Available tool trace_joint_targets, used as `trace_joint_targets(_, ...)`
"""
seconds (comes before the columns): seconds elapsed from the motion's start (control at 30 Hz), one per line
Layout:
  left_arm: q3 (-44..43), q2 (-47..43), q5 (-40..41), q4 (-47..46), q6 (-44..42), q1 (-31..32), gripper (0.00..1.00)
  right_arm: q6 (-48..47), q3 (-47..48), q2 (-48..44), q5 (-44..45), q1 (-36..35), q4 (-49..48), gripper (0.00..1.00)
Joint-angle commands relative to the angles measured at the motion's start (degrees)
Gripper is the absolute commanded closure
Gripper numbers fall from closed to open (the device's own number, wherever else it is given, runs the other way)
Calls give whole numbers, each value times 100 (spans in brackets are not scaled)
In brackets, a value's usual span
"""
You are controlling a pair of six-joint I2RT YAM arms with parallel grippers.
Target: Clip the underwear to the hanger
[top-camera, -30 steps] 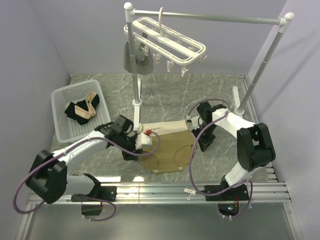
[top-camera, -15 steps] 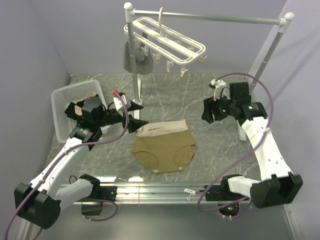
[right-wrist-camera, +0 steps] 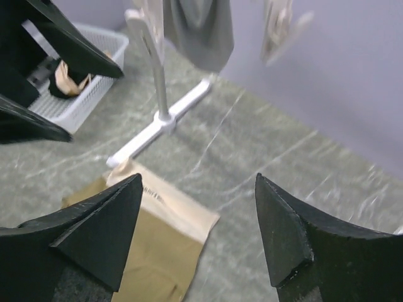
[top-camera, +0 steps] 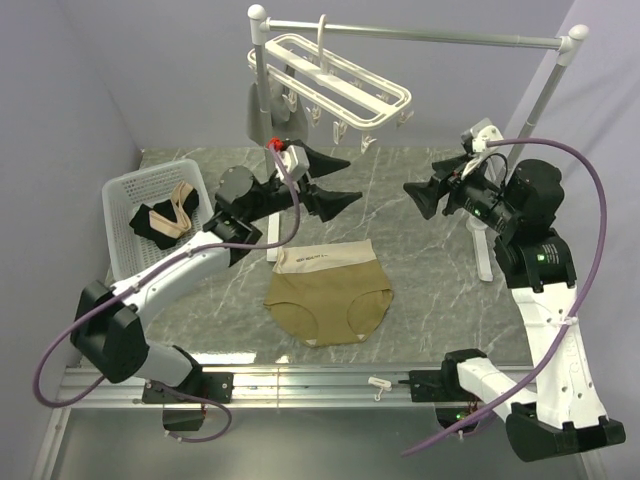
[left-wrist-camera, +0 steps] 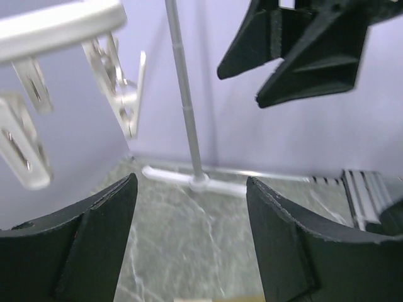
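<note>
No legible text; underwear (top-camera: 330, 298) waistband label (top-camera: 318, 259) print apparently too blurred.

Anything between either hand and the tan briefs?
Nothing visible. The tan fabric briefs lie flat and uncovered on the marble table; the left hand and right hand, both open, hover higher up, only air between.

The left arm (top-camera: 165, 278) is stretched up and forward from its base, angled toward the right. The left gripper (top-camera: 335, 180) hangs in the air pointing right, jaws spread wide with nothing between them; its fingers (left-wrist-camera: 82, 245) sit well apart in the wrist view. The right arm (top-camera: 545, 300) stands tall, almost upright, wrist bent over to the left. The right gripper (top-camera: 422, 198) is also in the air, pointing left, its fingers (right-wrist-camera: 94, 239) wide apart and empty. The two grippers face each other, well apart.
</note>
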State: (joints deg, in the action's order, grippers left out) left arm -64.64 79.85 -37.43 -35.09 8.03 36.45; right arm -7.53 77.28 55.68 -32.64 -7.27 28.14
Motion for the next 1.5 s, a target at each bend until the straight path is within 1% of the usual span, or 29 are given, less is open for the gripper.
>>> trace_joint_targets(0.0, -391, 310, 780, -928, -30, 239, 25, 76, 260, -75, -57, -3, -775, 20)
trace_joint_targets(0.13, -681, 706, 1184, -1228, 67, 363, 27, -11, 683, 144, -409, 6, -644, 19)
trace_joint_targets(0.3, -953, 997, 1343, -1343, 76, 451, 29, -82, 1288, 619, -726, -3, -336, 18)
trace_joint_targets(0.47, -1217, 1199, 1440, -1360, 163, 451, 36, -21, 1492, 909, -971, -11, -370, 18)
trace_joint_targets(0.57, -1288, 1243, 1379, -1421, 260, 442, 45, 102, 1536, 1041, -1094, -20, -537, 18)
trace_joint_targets(0.6, -1305, 1243, 1309, -1430, 295, 451, 48, 137, 1562, 1076, -1139, -12, -573, 18)
trace_joint_targets(0.63, -1340, 1260, 1248, -1396, 304, 442, 54, 155, 1563, 1137, -1182, -20, -677, 18)
trace_joint_targets(0.7, -1358, 1261, 1107, -1386, 304, 451, 60, 199, 1554, 1173, -1358, -29, -818, 19)
trace_joint_targets(0.73, -1323, 1252, 1054, -1386, 330, 442, 66, 199, 1554, 1234, -1446, -47, -871, 19)
trace_joint_targets(0.8, -1305, 1226, 914, -1369, 357, 416, 71, 199, 1545, 1278, -1665, -64, -1029, 20)
trace_joint_targets(0.83, -1314, 1226, 739, -1351, 444, 390, 78, 199, 1536, 1331, -1753, -64, -1082, 21)
trace_joint_targets(0.87, -1305, 1217, 633, -1343, 488, 346, 80, 191, 1510, 1357, -1937, -73, -1161, 22)
trace_joint_targets(0.9, -1323, 1208, 432, -1334, 576, 337, 86, 147, 1501, 1375, -2008, -82, -1205, 23)
trace_joint_targets(0.97, -1358, 1199, 255, -1299, 690, 241, 90, 120, 1466, 1419, -2132, -91, -1319, 25)
trace_joint_targets(1.0, -1419, 1217, 149, -1298, 900, 197, 94, 120, 1457, 1437, -2237, -99, -1355, 25)
trace_joint_targets(1.03, -1463, 1278, -191, -1307, 1024, 153, 95, 129, 1466, 1463, -2281, -108, -1399, 25)
trace_joint_targets(1.2, -1709, 1454, -905, -1571, 1752, -94, 100, 366, 1685, 1752, -2597, -152, -1443, 26)
trace_joint_targets(1.3, -1850, 1621, -1248, -1815, 2218, -208, 100, 533, 1861, 1902, -2800, -222, -1390, 26)
trace_joint_targets(1.33, -1868, 1682, -1336, -1887, 2307, -243, 100, 620, 1853, 1920, -2844, -240, -1460, 26)
trace_joint_targets(1.37, -1894, 1709, -1459, -1931, 2369, -261, 100, 960, 1818, 1920, -2870, -257, -1591, 26)
trace_joint_targets(1.43, -1938, 1744, -1565, -1975, 2431, -270, 100, 1200, 1730, 1929, -2853, -284, -1959, 27)
trace_joint_targets(1.47, -1938, 1753, -1592, -1984, 2431, -270, 99, 1262, 1695, 1938, -2818, -301, -1996, 27)
